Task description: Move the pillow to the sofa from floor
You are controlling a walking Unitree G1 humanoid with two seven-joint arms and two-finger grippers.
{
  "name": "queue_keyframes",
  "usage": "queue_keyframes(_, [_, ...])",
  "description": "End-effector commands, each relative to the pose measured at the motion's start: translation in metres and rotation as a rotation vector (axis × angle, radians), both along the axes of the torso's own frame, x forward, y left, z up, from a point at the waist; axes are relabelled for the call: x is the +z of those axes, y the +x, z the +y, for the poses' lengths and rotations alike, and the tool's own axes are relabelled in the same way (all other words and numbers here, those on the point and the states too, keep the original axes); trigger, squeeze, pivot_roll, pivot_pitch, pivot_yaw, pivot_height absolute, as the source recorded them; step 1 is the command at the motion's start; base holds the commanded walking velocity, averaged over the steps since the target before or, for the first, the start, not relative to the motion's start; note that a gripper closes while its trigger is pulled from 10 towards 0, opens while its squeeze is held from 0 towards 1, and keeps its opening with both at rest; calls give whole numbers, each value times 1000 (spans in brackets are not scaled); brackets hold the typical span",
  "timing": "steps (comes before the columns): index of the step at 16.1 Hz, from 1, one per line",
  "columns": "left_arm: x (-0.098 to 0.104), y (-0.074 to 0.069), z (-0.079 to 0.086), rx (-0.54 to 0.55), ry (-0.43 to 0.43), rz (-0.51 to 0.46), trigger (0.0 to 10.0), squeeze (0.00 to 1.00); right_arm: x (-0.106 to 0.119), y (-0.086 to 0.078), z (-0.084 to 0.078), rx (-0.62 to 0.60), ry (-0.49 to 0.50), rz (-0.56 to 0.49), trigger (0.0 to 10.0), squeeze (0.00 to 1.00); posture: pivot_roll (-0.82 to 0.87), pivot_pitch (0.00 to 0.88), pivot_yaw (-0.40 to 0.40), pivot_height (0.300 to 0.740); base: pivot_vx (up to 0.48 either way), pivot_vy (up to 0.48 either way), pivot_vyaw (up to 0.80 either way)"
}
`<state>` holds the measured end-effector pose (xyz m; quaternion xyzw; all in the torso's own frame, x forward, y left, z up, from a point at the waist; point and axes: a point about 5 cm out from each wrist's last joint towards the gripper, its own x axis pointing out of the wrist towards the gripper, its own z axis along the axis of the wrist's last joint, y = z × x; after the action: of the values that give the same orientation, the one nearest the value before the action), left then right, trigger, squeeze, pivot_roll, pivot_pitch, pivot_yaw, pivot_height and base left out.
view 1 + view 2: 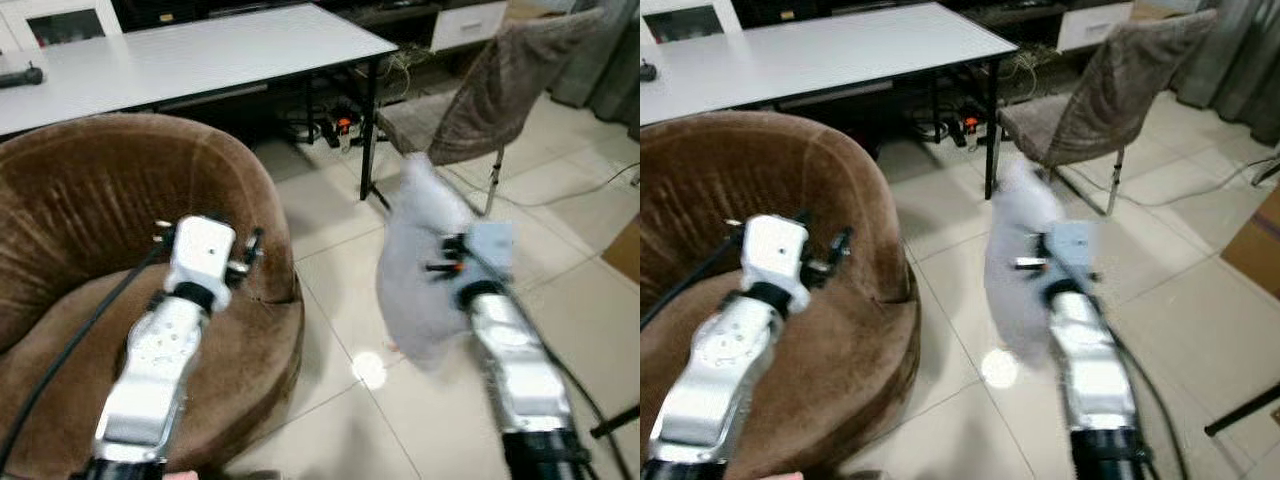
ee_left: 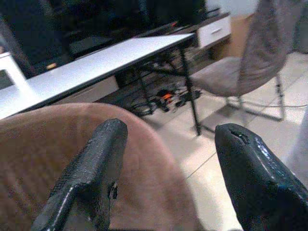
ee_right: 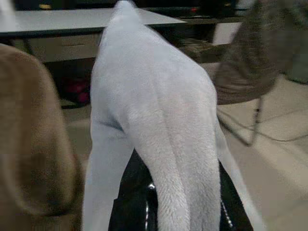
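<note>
Above the tiled floor (image 1: 340, 280), in the left eye view, the right gripper (image 1: 450, 262) carries a pale grey pillow (image 1: 425, 270), lifted clear of the tiles and hanging just beside the round brown sofa (image 1: 120, 220). The pillow and the arm are blurred. The left gripper (image 1: 255, 248) hovers over the sofa's seat, close to the inner side of its backrest, holding nothing.

From the right eye the layout is the same: pillow (image 1: 1015, 260) between the sofa's edge (image 1: 890, 290) and a draped chair (image 1: 1110, 100), with a white desk (image 1: 840, 50) behind.

Along the left wrist, the two black fingers (image 2: 96, 168) stand wide apart with the sofa's brown rim (image 2: 120, 159) and the tiled floor beyond them.

Along the right wrist, the fleecy pillow (image 3: 154, 120) drapes over the black fingers (image 3: 134, 202), which are clenched on a fold of it low down; most of the cushion rises past the grip.

My worry is that the hold takes only a pinch of soft fabric, so a quick swing toward the seat could let the fold slide out and drop the pillow on the tiles. The hanging bulk could also snag on the sofa's rim if carried too low.
</note>
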<state>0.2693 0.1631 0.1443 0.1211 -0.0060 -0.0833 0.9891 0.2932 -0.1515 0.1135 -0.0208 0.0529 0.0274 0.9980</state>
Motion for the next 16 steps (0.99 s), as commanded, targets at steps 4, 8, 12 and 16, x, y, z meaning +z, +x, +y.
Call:
queue_keyframes(4, [-1, 0, -1, 16, -1, 8, 10000, 0, 15, 4, -6, -15, -23, -76, 10000, 0, 113, 0, 45, 740, 0, 0, 400])
queue_keyframes(8, [-1, 1, -3, 13, 5, 2, 10000, 0, 16, 6, -3, -1, -17, -79, 10000, 0, 109, 0, 44, 740, 0, -245, 800])
queue_keyframes(12, [-2, 2, -3, 23, 1, 7, 10000, 0, 13, 7, -2, -10, -3, -61, 10000, 0, 104, 0, 39, 740, 0, -251, 600])
queue_keyframes(16, [-4, 6, -2, 49, 6, 25, 10000, 0, 11, 7, 0, -1, 18, -43, 10000, 0, 105, 0, 37, 740, 0, 0, 0])
